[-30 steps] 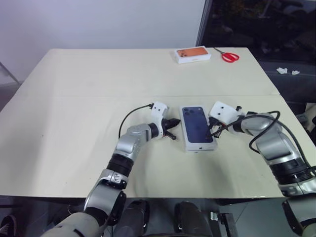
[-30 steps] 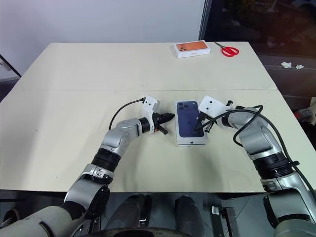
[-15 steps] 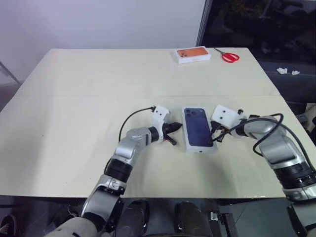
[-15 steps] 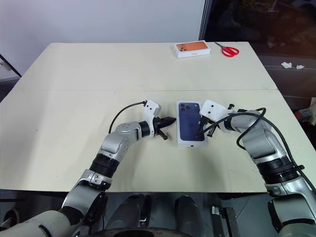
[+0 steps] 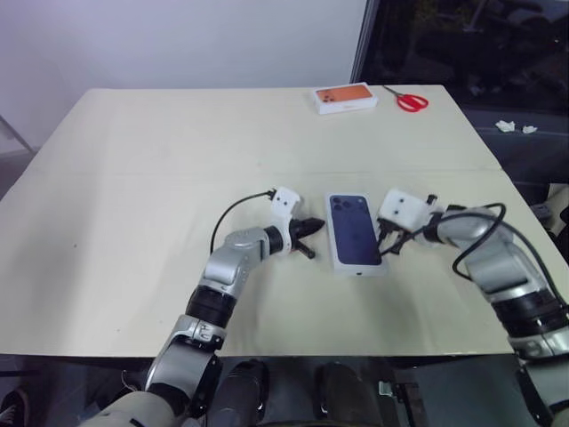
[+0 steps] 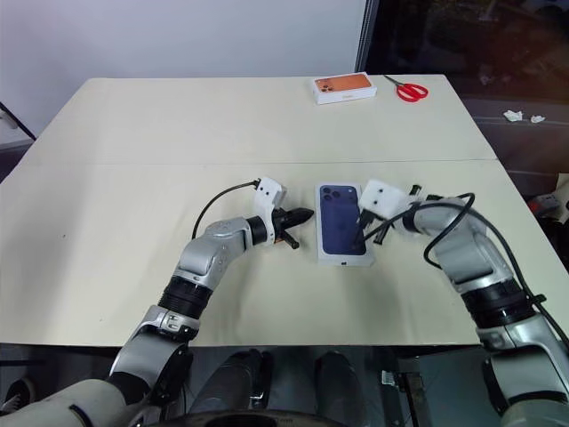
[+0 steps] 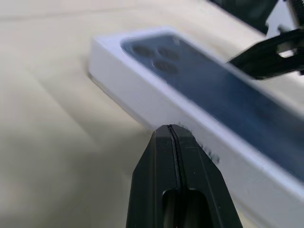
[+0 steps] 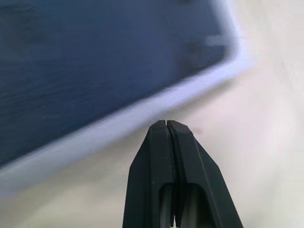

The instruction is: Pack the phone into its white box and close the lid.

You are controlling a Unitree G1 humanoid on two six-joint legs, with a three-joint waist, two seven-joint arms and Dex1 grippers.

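No legible txt — lid [image 5: 355,230] print too blurred.

You are looking at a pale cream surface [image 5: 133,222]. At its middle the lid [image 5: 355,231] is showing a dark blue printed phone with three darker camera lenses at its far end, framed by a white border and white sides. Both pincers are wearing black fingers: the left pincer [image 5: 315,226] and the right pincer [image 5: 388,241], each backed by a white wrist block on a silver arm. At the far edge an orange-topped white box [image 5: 346,97] is sitting beside red-handled scissors [image 5: 408,100].
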